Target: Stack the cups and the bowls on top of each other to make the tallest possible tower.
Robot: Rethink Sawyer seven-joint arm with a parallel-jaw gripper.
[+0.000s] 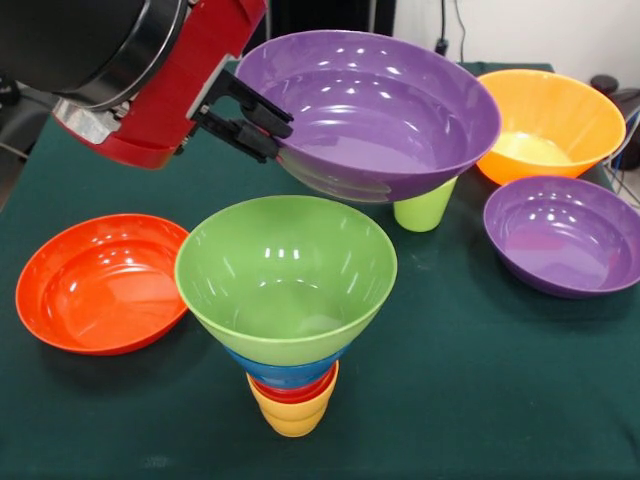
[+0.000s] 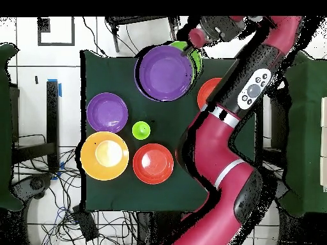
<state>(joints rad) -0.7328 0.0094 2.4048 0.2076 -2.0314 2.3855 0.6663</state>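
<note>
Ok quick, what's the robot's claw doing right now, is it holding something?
Gripper: shut on the rim of the big purple bowl, holding it up in the air above the tower.

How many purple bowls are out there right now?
2. One glossy purple plastic bowl is held up in the air by its rim in the robot's hand, behind the stacked tower. The other purple bowl sits on the green table beside the orange bowl.

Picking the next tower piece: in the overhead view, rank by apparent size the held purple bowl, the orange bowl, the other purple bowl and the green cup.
1. Held purple bowl, though lifted nearer the camera.
2. Orange bowl.
3. Other purple bowl.
4. Green cup.
</note>
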